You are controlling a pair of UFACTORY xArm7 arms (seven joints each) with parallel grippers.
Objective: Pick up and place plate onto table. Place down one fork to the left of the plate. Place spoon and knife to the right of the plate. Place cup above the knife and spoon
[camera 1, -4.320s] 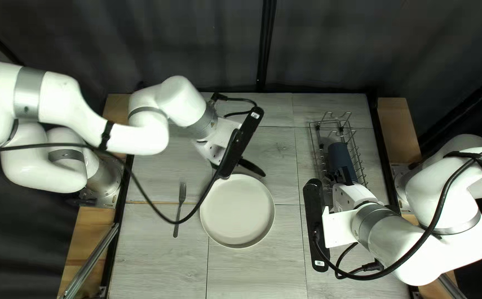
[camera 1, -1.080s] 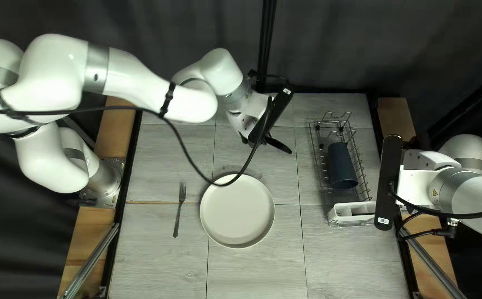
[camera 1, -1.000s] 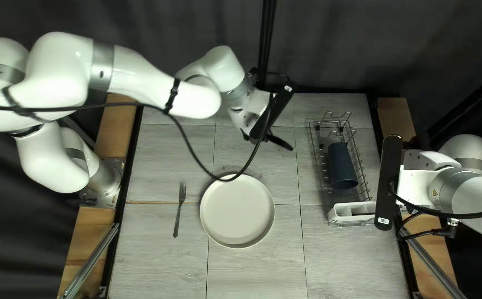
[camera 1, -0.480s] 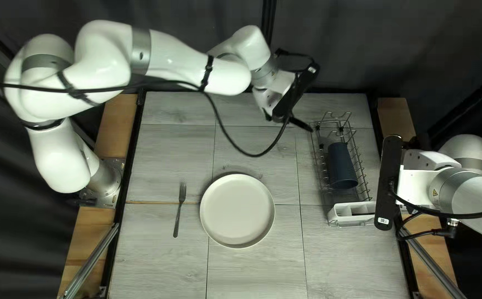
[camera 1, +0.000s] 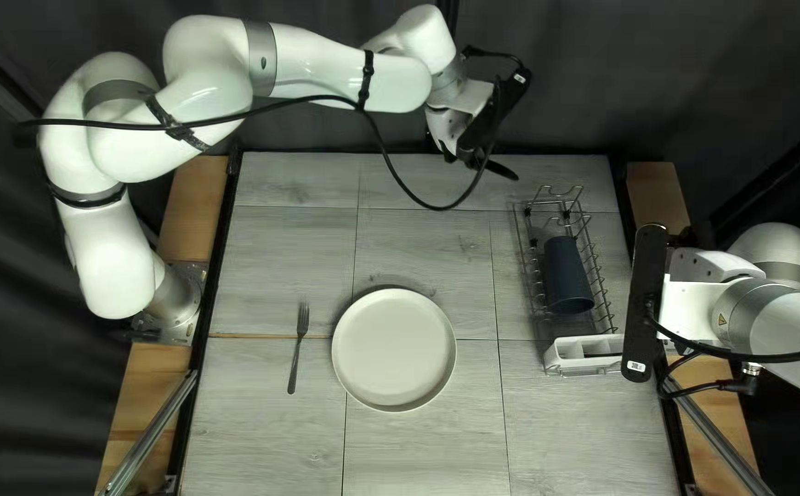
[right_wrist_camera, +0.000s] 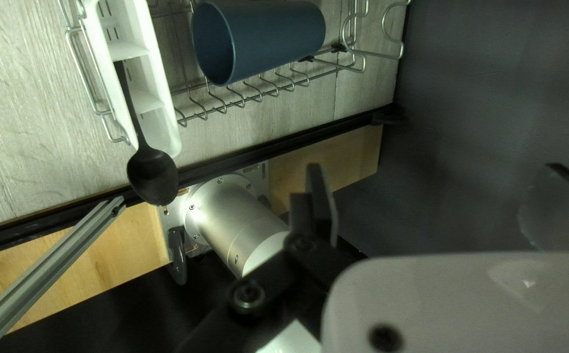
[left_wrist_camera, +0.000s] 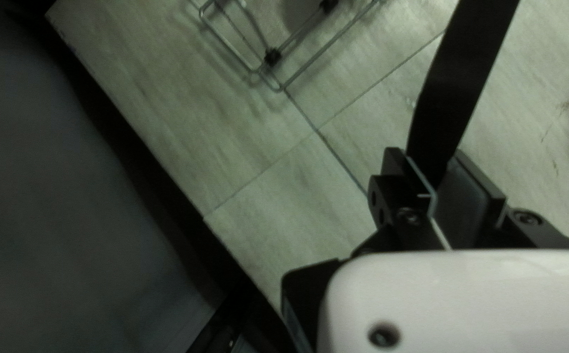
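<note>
Dark blue, the cup (camera 1: 567, 276) is lying on its side in the wire rack (camera 1: 607, 310) at the right of the top left view, its mouth facing the white caddy (camera 1: 565, 351). The right wrist view is showing what the top left view is mostly hiding behind the right gripper (camera 1: 694, 266): a black spoon (right_wrist_camera: 153, 175), its handle lying along the caddy and its bowl sticking out past the end. That gripper's fingers (right_wrist_camera: 323, 206) are standing wide apart, holding nothing.

Near the surface's far edge, the left gripper (camera 1: 473, 163) is holding a black knife (camera 1: 503, 171) up in the air; the left wrist view is showing it pinched between the fingers (left_wrist_camera: 470, 196), a corner of the rack lying farther ahead.

The pale plate (camera 1: 393, 349) is resting on the surface (camera 1: 427, 459), and the fork (camera 1: 297, 344) is lying just beside it, on its left. A black cable (camera 1: 400, 179) is looping over the far part of the surface.

Small white labels (camera 1: 636, 366) are showing on both grippers' black bars, too small to read, and a yellow warning triangle (camera 1: 721, 320) is marking the right arm.
</note>
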